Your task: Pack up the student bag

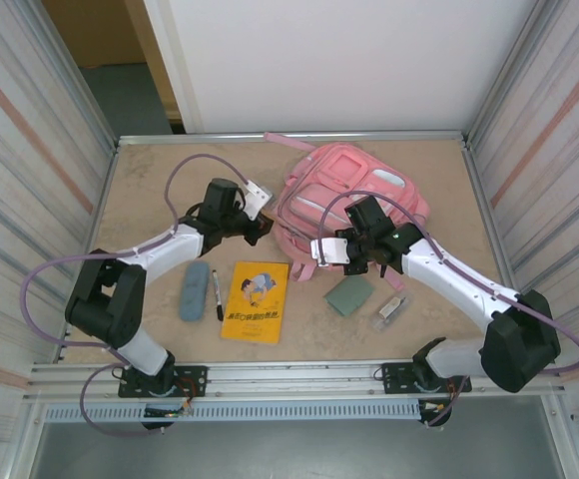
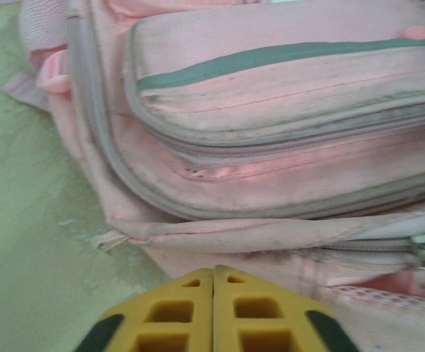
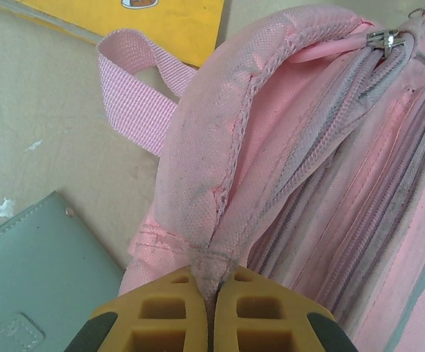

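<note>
The pink student bag (image 1: 344, 185) lies flat at the back middle of the table, its front pockets facing up. My left gripper (image 1: 260, 228) sits at the bag's left edge; in the left wrist view its yellow fingertips (image 2: 213, 273) are pressed together just short of the bag's (image 2: 271, 110) lower seam, with nothing showing between them. My right gripper (image 1: 321, 251) is at the bag's near edge. In the right wrist view it (image 3: 214, 277) is shut on a fold of the bag's pink mesh fabric (image 3: 212, 220), beside the main zip (image 3: 385, 37).
On the table in front of the bag lie a yellow book (image 1: 256, 299), a blue pencil case (image 1: 195, 291), a black-and-white pen (image 1: 217, 294), a grey-green wallet (image 1: 349, 294) and a small clear item (image 1: 390, 309). A pink strap (image 3: 135, 88) loops out by the book. Metal walls close in both sides.
</note>
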You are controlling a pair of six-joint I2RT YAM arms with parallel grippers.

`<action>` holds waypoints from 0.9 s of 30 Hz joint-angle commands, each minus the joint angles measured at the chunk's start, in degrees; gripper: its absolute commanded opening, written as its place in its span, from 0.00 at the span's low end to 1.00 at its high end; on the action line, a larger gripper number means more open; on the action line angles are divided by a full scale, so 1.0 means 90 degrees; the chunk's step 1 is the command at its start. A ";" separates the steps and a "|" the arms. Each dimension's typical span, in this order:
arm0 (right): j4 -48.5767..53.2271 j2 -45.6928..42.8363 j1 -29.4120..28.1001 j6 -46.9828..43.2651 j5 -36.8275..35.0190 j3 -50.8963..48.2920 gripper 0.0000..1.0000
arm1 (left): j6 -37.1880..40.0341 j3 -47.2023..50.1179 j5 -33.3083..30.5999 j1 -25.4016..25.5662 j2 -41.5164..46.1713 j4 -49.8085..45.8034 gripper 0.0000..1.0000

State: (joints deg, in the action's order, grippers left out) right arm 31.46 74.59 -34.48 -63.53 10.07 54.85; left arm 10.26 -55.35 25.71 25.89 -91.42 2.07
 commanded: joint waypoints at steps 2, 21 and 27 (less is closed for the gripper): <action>0.0059 -0.0270 -0.0007 -0.0055 -0.0036 0.0068 0.00 | -0.0463 0.0126 0.1631 0.0152 0.0342 0.0239 0.31; 0.0077 -0.0194 0.0004 0.0055 0.0144 0.0148 0.00 | -0.1232 -0.0159 0.0382 0.0872 -0.0175 -0.0363 0.39; 0.0035 -0.0216 -0.0065 0.0047 0.0210 0.0131 0.00 | -0.1441 -0.0373 -0.0099 0.0909 -0.0447 -0.0422 0.39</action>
State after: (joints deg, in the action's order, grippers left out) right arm 32.67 74.41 -34.48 -63.51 10.28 54.85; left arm -1.30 -57.25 28.49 33.91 -93.89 -0.56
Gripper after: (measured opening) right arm 0.050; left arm 0.392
